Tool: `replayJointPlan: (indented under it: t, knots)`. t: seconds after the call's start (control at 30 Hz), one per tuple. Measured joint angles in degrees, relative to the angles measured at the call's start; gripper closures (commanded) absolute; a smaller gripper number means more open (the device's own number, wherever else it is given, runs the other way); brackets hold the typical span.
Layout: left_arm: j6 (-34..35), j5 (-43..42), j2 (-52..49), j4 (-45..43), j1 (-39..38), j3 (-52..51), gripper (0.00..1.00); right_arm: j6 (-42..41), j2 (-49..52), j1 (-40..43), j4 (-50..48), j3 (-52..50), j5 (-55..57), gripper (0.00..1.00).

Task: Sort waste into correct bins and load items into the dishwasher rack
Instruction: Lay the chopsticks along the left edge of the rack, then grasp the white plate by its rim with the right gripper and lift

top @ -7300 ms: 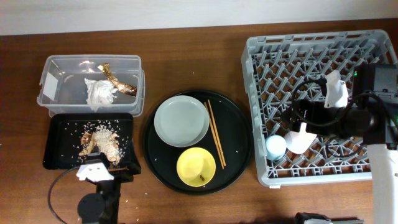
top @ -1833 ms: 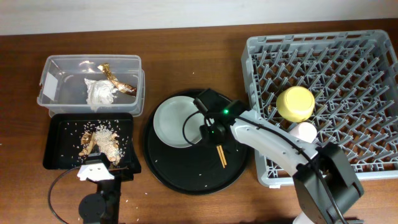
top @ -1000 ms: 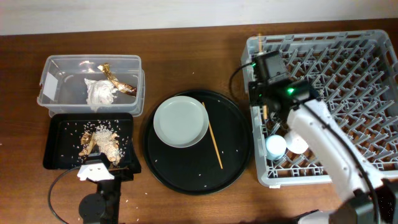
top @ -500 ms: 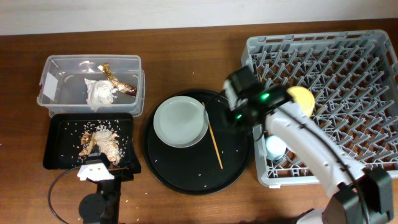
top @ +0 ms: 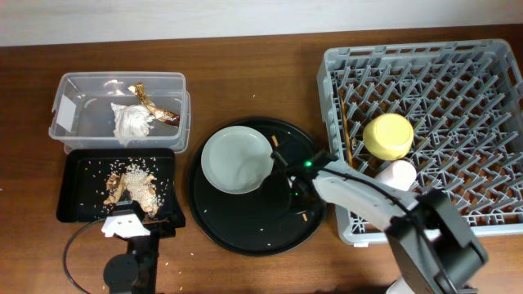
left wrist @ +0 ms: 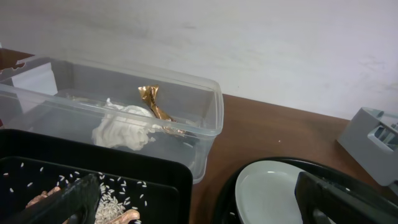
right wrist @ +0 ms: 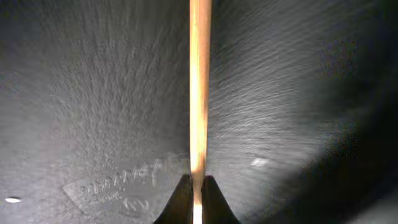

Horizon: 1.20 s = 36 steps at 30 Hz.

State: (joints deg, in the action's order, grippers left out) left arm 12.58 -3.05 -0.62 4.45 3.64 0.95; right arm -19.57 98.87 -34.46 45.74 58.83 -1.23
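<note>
The right gripper [right wrist: 193,198] is low over the round tray [top: 237,222]. Its fingers are pinched together on a chopstick [right wrist: 199,81] that lies along the tray, just right of the plate [top: 235,159]. The second chopstick [top: 346,135] rests in the rack [top: 458,98] near its left edge, left of the yellow bowl [top: 388,135]. The left gripper [left wrist: 193,190] sits at the near edge of the flat black bin [top: 78,184], fingers wide apart, holding nothing.
</note>
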Motion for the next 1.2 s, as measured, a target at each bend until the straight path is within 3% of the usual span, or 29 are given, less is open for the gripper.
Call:
replayJointPlan:
  t: [0.1, 0.2, 0.33, 0.37, 0.4, 0.43, 0.63, 0.73, 0.87, 0.9, 0.97, 1.2]
  knots:
    - [0.00, 0.00, 0.00, 0.02, 0.00, 0.00, 0.01, 0.11, -9.42, 4.48, 2.47, 7.10, 5.68, 0.96]
    - [0.00, 0.00, 0.00, 0.00, 0.00, 0.00, 0.01, 3.82, -16.09, 13.42, -1.97, 12.55, 10.97, 0.96]
    - [0.00, 0.00, 0.00, 0.02, 0.00, 0.00, 0.01, 8.94, -10.93, 20.68, -1.16, 13.22, 13.62, 0.95]
    - [0.00, 0.00, 0.00, 0.00, 0.00, 0.00, 0.01, 9.77, -8.61, 20.98, -0.87, 13.20, 13.20, 0.73]
    - [0.00, 0.02, 0.00, 0.00, 0.00, 0.00, 0.01, 10.93, -6.64, 21.05, -0.35, 12.94, 11.56, 0.59]
    - [0.00, 0.02, 0.00, 0.02, 0.00, 0.00, 0.01, 11.72, -6.32, 20.81, -0.04, 12.90, 10.12, 0.52]
    - [0.00, 0.00, 0.00, 0.02, 0.00, 0.00, 0.01, 11.65, -9.81, 12.35, 3.32, 16.06, 0.46, 0.45]
    - [0.00, 0.00, 0.00, 0.00, 0.00, 0.00, 0.01, 5.79, -8.13, 4.92, 2.47, 16.15, -3.13, 0.42]
    - [0.00, 0.02, 0.00, 0.02, 0.00, 0.00, 0.01, -9.22, 4.70, -0.81, -5.60, 15.93, -4.28, 0.43]
    - [0.00, 0.00, 0.00, 0.00, 0.00, 0.00, 0.01, -12.31, 7.41, -0.79, -6.64, 15.74, -4.31, 0.52]
    - [0.00, 0.02, 0.00, 0.02, 0.00, 0.00, 0.01, -17.66, 12.98, -0.61, -8.22, 15.47, -4.28, 0.96]
    - [0.00, 0.00, 0.00, 0.00, 0.00, 0.00, 0.01, -20.94, 13.27, 1.92, -1.36, 15.87, -4.55, 0.96]
